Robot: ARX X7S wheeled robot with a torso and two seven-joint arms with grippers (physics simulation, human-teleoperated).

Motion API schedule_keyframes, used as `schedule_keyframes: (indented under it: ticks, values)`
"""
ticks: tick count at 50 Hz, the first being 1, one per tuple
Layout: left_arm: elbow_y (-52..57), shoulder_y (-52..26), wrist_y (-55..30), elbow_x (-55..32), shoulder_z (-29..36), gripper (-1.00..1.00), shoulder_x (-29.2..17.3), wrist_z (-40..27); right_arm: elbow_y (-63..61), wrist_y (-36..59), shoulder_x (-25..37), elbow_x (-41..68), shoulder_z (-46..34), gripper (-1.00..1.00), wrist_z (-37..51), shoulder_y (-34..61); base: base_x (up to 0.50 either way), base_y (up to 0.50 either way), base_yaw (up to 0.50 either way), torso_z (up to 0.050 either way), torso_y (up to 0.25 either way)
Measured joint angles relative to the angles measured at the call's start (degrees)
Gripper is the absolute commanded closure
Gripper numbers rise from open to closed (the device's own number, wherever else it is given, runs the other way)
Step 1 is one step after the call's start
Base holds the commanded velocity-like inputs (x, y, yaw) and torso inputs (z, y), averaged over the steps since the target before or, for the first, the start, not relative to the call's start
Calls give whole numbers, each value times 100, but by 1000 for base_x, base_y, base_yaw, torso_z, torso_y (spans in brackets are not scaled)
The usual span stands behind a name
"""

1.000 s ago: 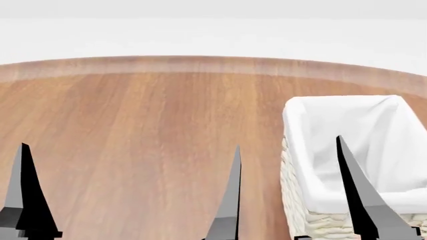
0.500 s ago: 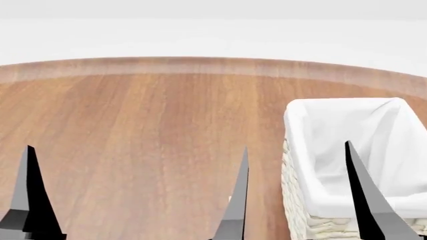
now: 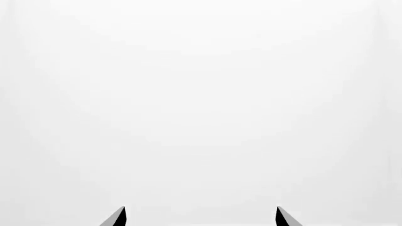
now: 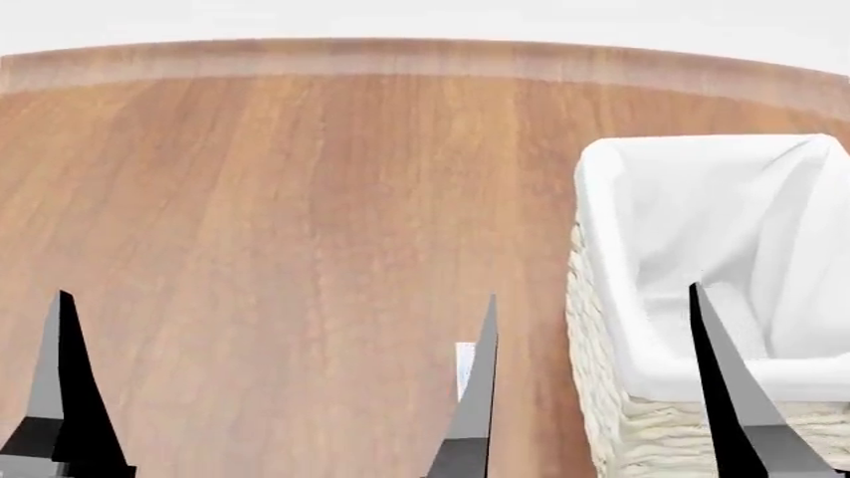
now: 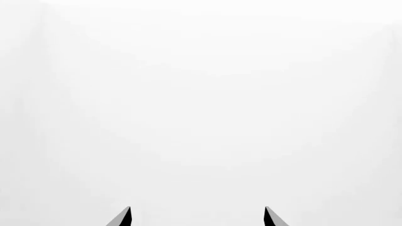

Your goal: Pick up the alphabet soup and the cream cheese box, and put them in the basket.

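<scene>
**Nothing picked up yet: both tools empty, only the basket in sight**

The left tool [image 3: 199, 217] and right tool [image 5: 196, 217] each have their tips spread apart with nothing between them, and their own cameras see only blank white. I'd judge the task is at its search-and-reach stage. The basket [image 4: 704, 169] stands at the near right of the wooden bench [image 4: 293, 199], and its white liner looks empty. No soup can is in view. A pale sliver [image 4: 464, 366] beside a near fingertip might be the cream cheese box, but too little shows to tell. The next move calls for finding both items lower and nearer. The bench is warm brown, with a curved far edge against plain white.
</scene>
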Motion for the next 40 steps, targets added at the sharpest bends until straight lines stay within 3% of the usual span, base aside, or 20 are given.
schedule_keyframes:
  ticks: [40]
  values:
    - [-69, -47, 22, -17, 95, -100, -84, -121, -25, 114, 90, 107, -20, -100, 87, 100, 0, 0, 0, 0, -175]
